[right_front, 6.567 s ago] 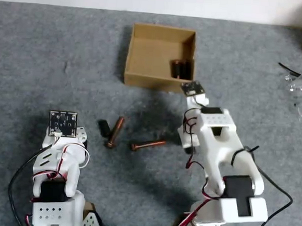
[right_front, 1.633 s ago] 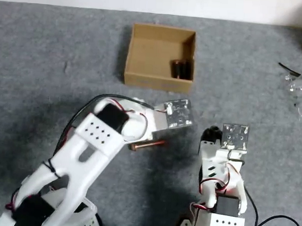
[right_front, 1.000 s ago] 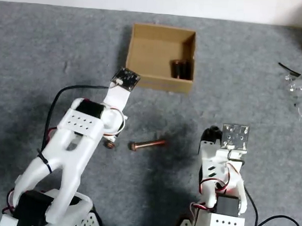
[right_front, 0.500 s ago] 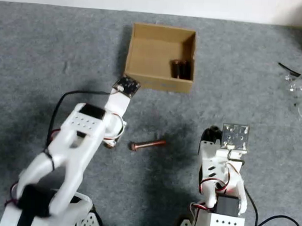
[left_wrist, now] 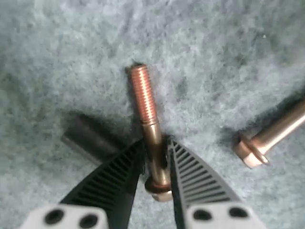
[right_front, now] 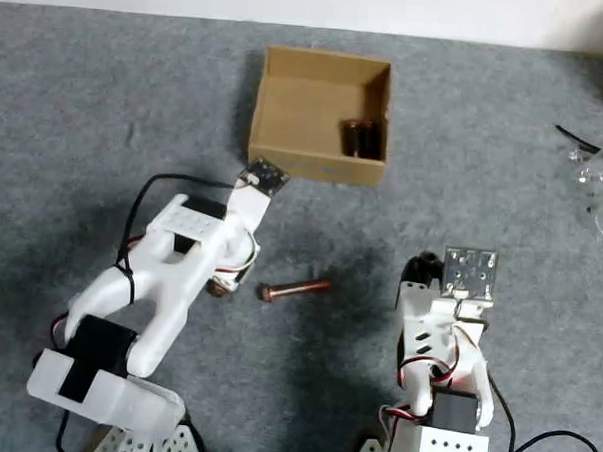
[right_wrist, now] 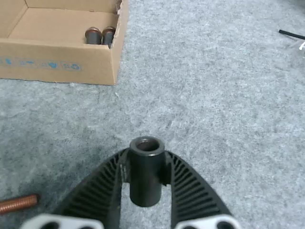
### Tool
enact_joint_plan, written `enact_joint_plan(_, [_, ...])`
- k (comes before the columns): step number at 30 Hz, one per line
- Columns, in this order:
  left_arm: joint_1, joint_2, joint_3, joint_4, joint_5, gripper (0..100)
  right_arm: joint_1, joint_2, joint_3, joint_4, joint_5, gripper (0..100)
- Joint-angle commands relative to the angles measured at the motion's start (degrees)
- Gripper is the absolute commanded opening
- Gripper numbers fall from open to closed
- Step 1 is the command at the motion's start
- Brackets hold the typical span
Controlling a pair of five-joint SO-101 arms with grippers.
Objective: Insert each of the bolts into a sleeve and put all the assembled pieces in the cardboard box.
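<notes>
Copper-coloured and lying on the grey carpet (right_front: 505, 155), the bolt (left_wrist: 145, 100) now sits between the fingers of the left gripper (left_wrist: 155, 145), which are narrowed against its smooth shank just above the head. Over the last few seconds the left arm has unfolded from its rest, swung out over the middle of the table, then drawn back and come down on this bolt. Meanwhile the right arm has pulled away from the cardboard box (right_front: 315, 167) and now stays parked. The right gripper (right_wrist: 146, 160) is clamped on a black sleeve (right_wrist: 147, 181), held upright with its bore open to the top. A loose sleeve (left_wrist: 88, 139) lies just beside the gripped bolt, and a second bolt (right_front: 294, 287) lies near it, apart from both grippers. Two assembled pieces (right_front: 363, 139) already lie in a corner of the box. Judging by this, the pick-up of the bolt is about done. The likely next step is to lift it and line its threaded end up with the waiting sleeve, leaving one more pair to join.
</notes>
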Motion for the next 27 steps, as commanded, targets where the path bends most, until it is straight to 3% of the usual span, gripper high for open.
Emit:
enact_joint_plan(1, [0.8,-0.2,-2.2,0.4,0.0,9,0.6,-0.7,2.0,-2.4,-0.5,0.4])
enact_joint_plan(14, [0.8,-0.1,-2.2,0.6,2.0,9,0.7,-0.7,2.0,-2.4,-0.5,0.4])
enact_joint_plan(17, [1.1,-0.2,-1.5,0.5,1.9,0,0.7,-0.7,2.0,-2.4,-0.5,0.4])
enact_joint_plan(20, [1.2,-0.2,-1.4,0.4,1.8,0,0.7,-0.7,2.0,-2.4,-0.5,0.4])
enact_joint_plan(27, [1.0,-0.9,-1.5,0.4,-1.8,1,0.7,-0.7,2.0,-2.8,-0.5,0.4])
